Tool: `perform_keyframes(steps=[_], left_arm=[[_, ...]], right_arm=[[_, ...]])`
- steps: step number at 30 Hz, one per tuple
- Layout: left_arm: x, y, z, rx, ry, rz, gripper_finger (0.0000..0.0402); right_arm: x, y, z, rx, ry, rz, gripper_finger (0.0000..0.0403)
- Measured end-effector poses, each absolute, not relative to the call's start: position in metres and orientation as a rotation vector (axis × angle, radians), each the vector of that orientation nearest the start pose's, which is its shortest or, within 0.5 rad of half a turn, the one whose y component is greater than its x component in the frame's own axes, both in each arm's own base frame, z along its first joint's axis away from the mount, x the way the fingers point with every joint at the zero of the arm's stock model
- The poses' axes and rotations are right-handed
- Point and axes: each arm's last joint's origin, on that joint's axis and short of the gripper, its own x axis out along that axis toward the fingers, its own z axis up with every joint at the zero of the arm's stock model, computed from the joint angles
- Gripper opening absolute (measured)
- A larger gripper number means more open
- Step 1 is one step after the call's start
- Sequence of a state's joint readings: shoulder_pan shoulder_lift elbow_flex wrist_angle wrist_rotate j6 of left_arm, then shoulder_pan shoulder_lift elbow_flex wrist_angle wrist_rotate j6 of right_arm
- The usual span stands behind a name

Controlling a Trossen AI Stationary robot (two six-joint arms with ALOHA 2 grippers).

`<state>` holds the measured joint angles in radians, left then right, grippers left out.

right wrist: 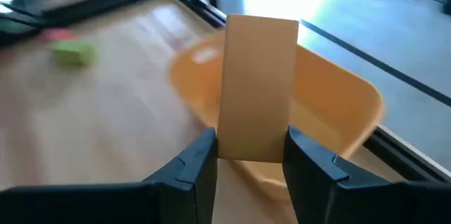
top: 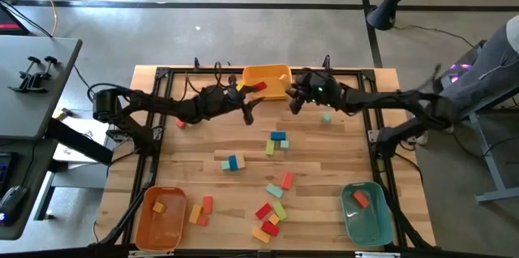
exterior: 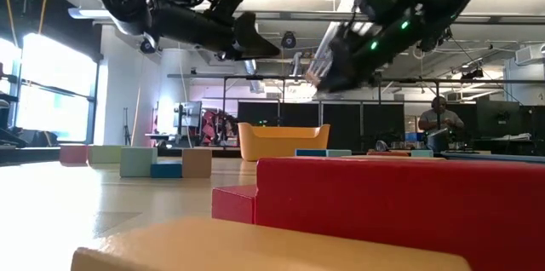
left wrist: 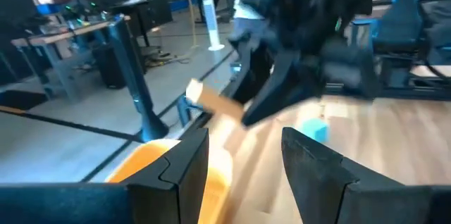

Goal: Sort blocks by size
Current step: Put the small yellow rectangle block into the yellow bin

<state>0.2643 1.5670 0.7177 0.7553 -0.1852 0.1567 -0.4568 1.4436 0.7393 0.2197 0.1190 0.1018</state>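
1. Clamped between the right end effector's (right wrist: 250, 155) fingers, a long orange bar (right wrist: 258, 86) is hanging just above the yellow bin (top: 266, 80).
2. Beside that bin, the left end effector (left wrist: 243, 157) is hovering with its fingers parted and nothing between them.
3. Sorting is looking barely begun: the yellow bin is holding a red block (top: 259, 87), while the orange bin (top: 160, 218) and teal bin (top: 364, 213), far from it across the tabletop (top: 203, 146), are holding one orange block and one red block respectively.
4. Most blocks (top: 276, 143) are lying loose between the bins.

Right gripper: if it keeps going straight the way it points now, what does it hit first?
Probably the yellow plastic bin. The right gripper, shut on a tan rectangular block, points at the bin's open top, so the block would likely arrive first. Depth is unclear.
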Motion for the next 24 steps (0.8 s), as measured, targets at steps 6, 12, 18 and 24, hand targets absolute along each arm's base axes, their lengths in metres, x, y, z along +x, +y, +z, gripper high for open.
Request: perform_keyframes(steps=[6, 12, 18, 24], left_arm=[[0.305, 0.106, 0.224, 0.207, 0.048, 0.503, 0.0165], [0.299, 0.129, 0.234, 0.189, -0.009, 0.582, 0.0165], [0.3, 0.128, 0.227, 0.098, 0.043, 0.568, 0.0165], [0.312, 0.088, 0.217, -0.124, 0.103, 0.421, 0.0165]], right_arm=[[0.287, -0.171, 0.193, 0.195, 0.539, -0.585, 0.0126], [0.313, -0.194, 0.207, 0.197, 0.595, -0.511, 0.0126], [0.33, -0.204, 0.192, 0.223, 0.733, -0.497, 0.0135], [0.338, -0.214, 0.193, 0.326, 0.903, -0.512, 0.0134]])
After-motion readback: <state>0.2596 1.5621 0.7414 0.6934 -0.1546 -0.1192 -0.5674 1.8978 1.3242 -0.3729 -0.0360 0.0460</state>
